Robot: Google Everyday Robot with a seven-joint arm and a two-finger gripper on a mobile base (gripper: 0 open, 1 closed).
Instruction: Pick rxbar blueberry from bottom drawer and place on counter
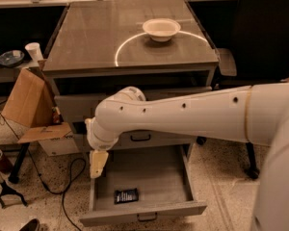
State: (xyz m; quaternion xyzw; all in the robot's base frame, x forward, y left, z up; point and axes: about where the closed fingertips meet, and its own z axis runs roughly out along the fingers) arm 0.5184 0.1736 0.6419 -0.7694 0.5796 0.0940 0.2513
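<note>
The rxbar blueberry (pixel 126 195), a small dark wrapper with pale lettering, lies flat near the front left of the open bottom drawer (pixel 154 177). My gripper (pixel 98 163) hangs from the white arm above the drawer's left rim, up and to the left of the bar and apart from it. The counter (pixel 101 32) is the glossy grey-brown cabinet top with a curved light reflection; a white bowl (pixel 161 29) stands on it at the back right.
Two shallower drawers (pixel 139 138) are above, behind the arm. An open cardboard box (pixel 31 107) stands left of the cabinet. A black chair (pixel 260 32) is at the right. A white cup (pixel 33 51) and a cable (pixel 62 186) are at the left.
</note>
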